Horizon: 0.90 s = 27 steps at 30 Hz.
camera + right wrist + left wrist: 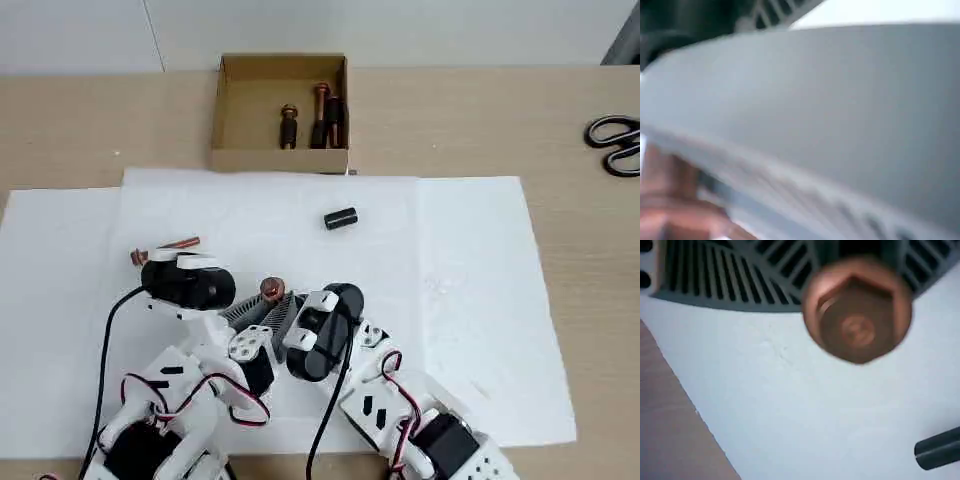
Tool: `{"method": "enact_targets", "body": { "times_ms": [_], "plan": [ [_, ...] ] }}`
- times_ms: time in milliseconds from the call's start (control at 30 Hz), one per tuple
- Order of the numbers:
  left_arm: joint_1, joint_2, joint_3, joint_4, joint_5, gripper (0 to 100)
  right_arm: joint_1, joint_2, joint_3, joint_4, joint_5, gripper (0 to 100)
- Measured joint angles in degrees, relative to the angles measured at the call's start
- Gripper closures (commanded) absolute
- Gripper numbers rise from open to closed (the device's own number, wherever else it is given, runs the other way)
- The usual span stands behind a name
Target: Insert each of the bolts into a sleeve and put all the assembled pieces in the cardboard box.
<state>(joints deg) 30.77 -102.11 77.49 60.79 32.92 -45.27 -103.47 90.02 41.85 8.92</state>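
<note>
1. Copper hex-head bolt (271, 290) stood head-up at lower centre of the frame, right where your two grippers (268, 312) met. Whether either was clamped on it could not be told.
2. The short black cylindrical sleeve (341, 218) lay up and right of that bolt, well apart, with its long axis roughly left-right on the white paper sheet (470, 300). Your right arm looked nearer.
3. A second copper bolt (165, 249) lay flat at the left.
4. Bare paper separated the sleeve from the brown cardboard box (228, 110) at top centre.
</note>
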Motion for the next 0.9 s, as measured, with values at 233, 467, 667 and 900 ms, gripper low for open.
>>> {"method": "enact_targets", "body": {
  "times_ms": [233, 467, 667, 900],
  "plan": [
    [0.26, -0.62, 3.08, 0.00, -4.48, 99, 0.00, 0.09, 0.18, 0.00, 0.09, 99.6],
    [0.44, -0.62, 3.25, 0.09, -4.66, 96, 0.00, 0.09, 0.26, 0.09, 0.09, 99.6],
    [0.00, -0.70, 3.08, 1.32, -4.66, 80, 0.44, 0.18, 0.26, 0.09, 0.09, 99.6],
    [0.26, -0.62, 3.52, 2.20, -7.82, 80, 0.70, 0.09, 0.09, 0.00, 0.00, 99.6]
  ]
}}
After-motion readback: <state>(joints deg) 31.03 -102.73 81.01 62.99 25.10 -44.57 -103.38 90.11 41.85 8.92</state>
